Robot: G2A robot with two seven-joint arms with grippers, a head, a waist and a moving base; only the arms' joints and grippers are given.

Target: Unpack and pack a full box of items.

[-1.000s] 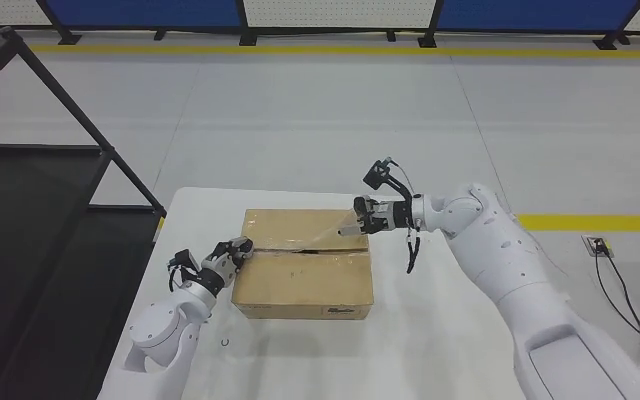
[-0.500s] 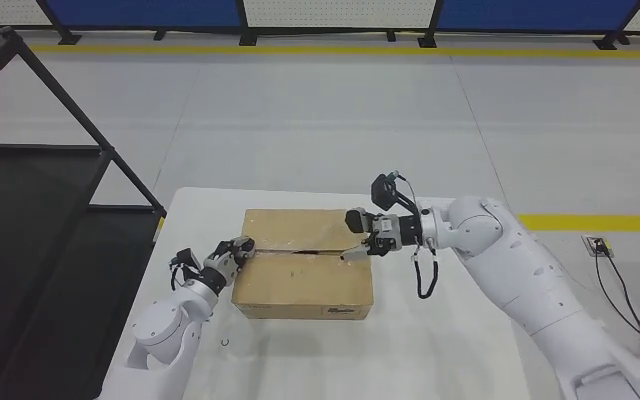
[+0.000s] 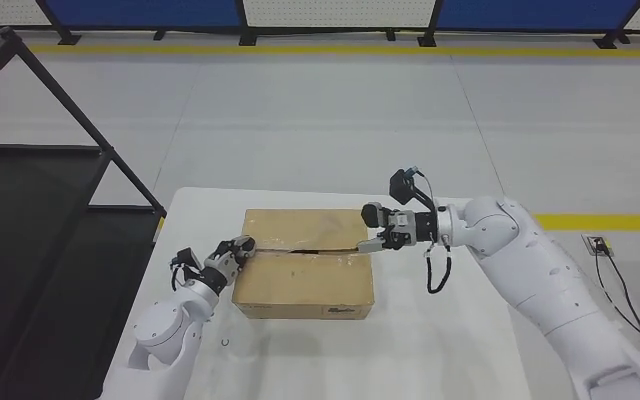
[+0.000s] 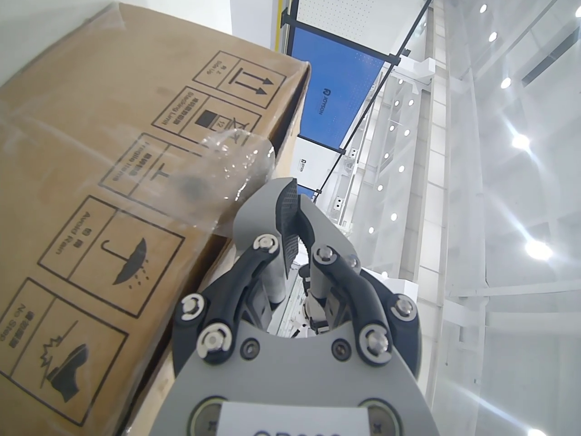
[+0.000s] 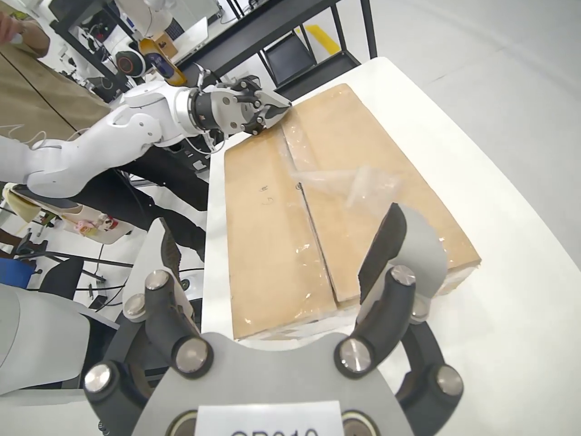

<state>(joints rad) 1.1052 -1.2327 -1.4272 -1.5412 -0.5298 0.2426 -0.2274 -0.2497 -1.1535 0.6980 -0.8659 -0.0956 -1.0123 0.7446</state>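
Box (image 3: 305, 268) is being kept shut at mid table (image 3: 440, 335), flaps meeting along the seam. Clear tape (image 5: 345, 181) is being lifted off the seam as a loose, crumpled flap near the middle; the rest is being held flat.

Right gripper (image 5: 281, 224) is being held wide open just over the right end, nothing gripped, one finger close by the flap. Left gripper (image 4: 292, 197) is being held closed against the opposite end beside the tape tail; a pinch on it cannot be confirmed.

Risks being judged:
- film being torn short by a skewed pull
- film being stuck to a pad
- box being dragged if unbraced
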